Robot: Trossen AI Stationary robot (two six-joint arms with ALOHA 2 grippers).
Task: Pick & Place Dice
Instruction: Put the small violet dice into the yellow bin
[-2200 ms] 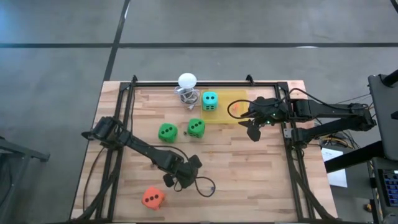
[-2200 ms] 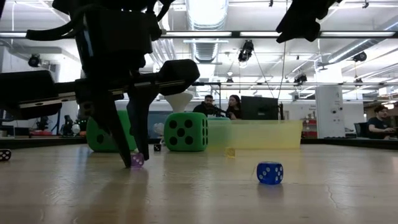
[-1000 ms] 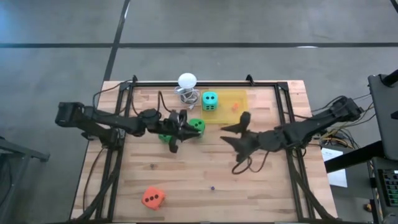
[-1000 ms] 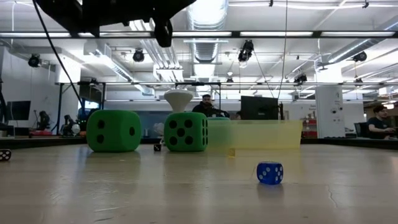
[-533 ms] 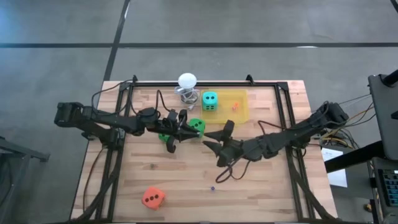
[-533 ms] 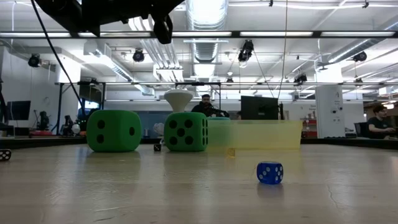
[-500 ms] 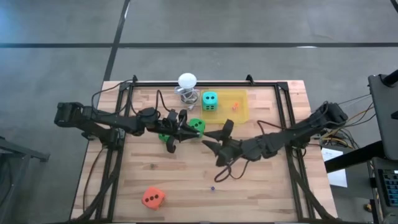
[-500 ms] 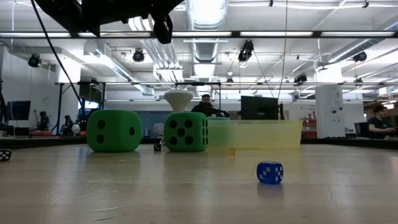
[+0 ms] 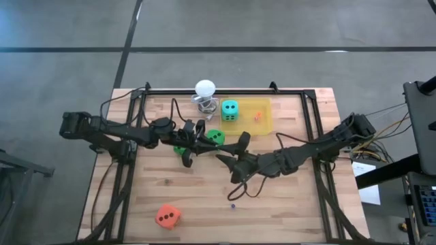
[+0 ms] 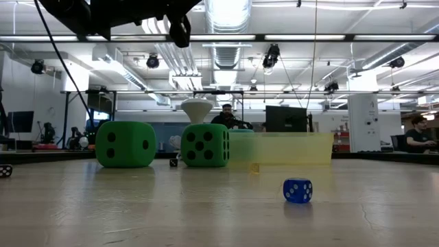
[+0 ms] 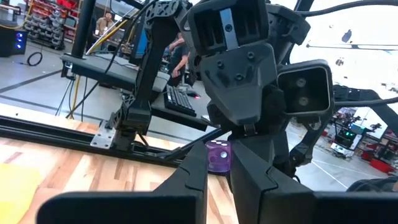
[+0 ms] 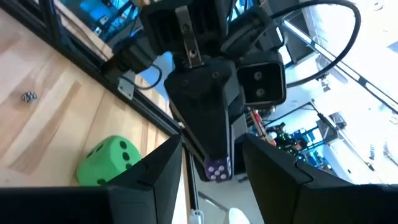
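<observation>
My left gripper (image 9: 208,142) hangs level above the table's middle, shut on a small purple die (image 11: 217,154). My right gripper (image 9: 231,150) faces it from the right, open. In the right wrist view its two fingers (image 12: 155,171) stand on either side of the purple die (image 12: 217,168) without touching it. Below, two green dice (image 9: 215,136) (image 10: 125,144) rest on the wood, one partly hidden under my left gripper. A teal die (image 9: 229,110) sits at the edge of a yellow tray (image 9: 262,109). An orange-red die (image 9: 167,216) lies near the front left. My left gripper pinches the small purple die's two opposite faces (image 11: 217,163) between the free ends of its two fingers. The fingers lie level and point toward the table's right. The die is lifted clear, high above the table.
A white funnel-shaped thing with a coiled white cable at its foot stands at the far edge, next to the teal die. A small blue die (image 10: 297,190) lies on the wood toward the near edge. A tiny orange piece (image 9: 257,116) lies in the tray. Black frame rails (image 9: 315,143) run along the table's sides.
My right gripper has travelled toward the table's left, closing on my left gripper, and has risen a little, staying open. My left gripper has risen high with the purple die.
</observation>
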